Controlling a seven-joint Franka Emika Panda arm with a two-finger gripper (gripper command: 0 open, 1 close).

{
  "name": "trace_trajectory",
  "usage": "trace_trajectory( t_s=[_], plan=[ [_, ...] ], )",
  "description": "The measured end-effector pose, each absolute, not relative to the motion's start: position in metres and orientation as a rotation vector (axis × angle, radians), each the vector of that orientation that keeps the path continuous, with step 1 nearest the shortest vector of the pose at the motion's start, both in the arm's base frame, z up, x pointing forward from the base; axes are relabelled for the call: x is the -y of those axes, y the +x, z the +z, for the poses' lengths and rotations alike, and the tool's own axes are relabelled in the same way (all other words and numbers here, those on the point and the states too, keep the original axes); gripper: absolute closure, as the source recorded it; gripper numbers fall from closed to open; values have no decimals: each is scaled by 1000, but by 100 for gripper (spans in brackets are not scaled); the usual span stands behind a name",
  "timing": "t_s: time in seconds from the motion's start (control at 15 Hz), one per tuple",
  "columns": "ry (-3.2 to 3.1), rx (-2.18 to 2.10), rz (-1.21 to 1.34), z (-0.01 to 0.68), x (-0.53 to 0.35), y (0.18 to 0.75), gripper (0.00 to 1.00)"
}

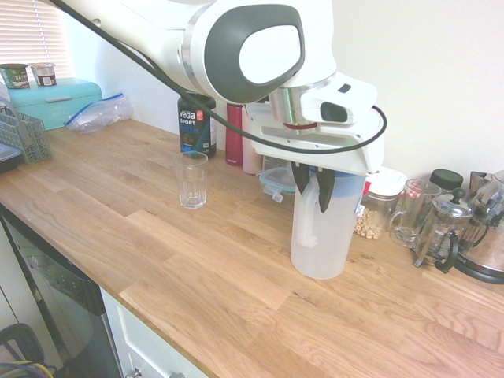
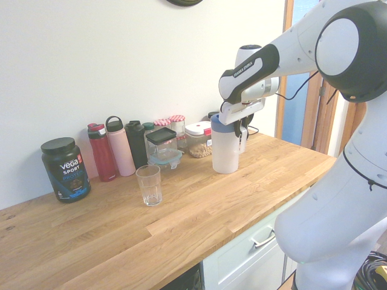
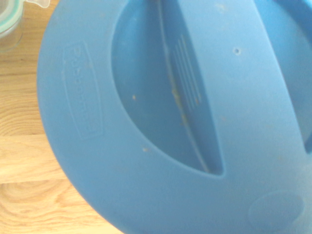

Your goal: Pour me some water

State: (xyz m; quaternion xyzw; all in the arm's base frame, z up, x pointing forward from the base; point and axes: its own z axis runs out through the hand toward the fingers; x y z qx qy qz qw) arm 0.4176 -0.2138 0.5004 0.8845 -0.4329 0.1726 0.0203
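The pitcher (image 1: pixel 327 228) stands upright on the worktop (image 1: pixel 197 268), right of centre in the first exterior view, its long axis vertical and its white handle (image 1: pixel 305 213) on the side that faces the camera. The gripper (image 1: pixel 313 187) comes down on it steeply from above, and its two dark fingers (image 1: pixel 325 191) sit close together around the top of that handle, so I judge it clamped on the handle, with the pitcher's base on the wood or barely clear of it (the pictures do not settle which). The water shows only as a faint clear fill behind the frosted wall, and its level is too hard to read. In the wrist view the blue lid (image 3: pixel 170 122) fills nearly the whole picture, which fits a gripper sitting just above the pitcher's top. The relation that matters now is sideways: the drinking glass (image 1: pixel 191 179) stands empty and upright well apart from the pitcher, toward the left of the first exterior view, and likewise to the lower left of the pitcher in the second exterior view (image 2: pixel 149 185). With the worktop between the two bare, the carry would need to run across that stretch toward the glass, and the pitcher would then need to tip away from its handle side so the lid's edge hangs over the glass's rim.
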Motion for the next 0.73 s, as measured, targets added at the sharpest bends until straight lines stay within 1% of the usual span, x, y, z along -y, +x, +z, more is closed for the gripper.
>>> trace_trajectory(
  t_s=[0.47, 0.73],
  plan=[
    [2740, 1389, 501, 499, 220, 411, 0],
    [2757, 1457, 392, 540, 216, 384, 0]
  ],
)
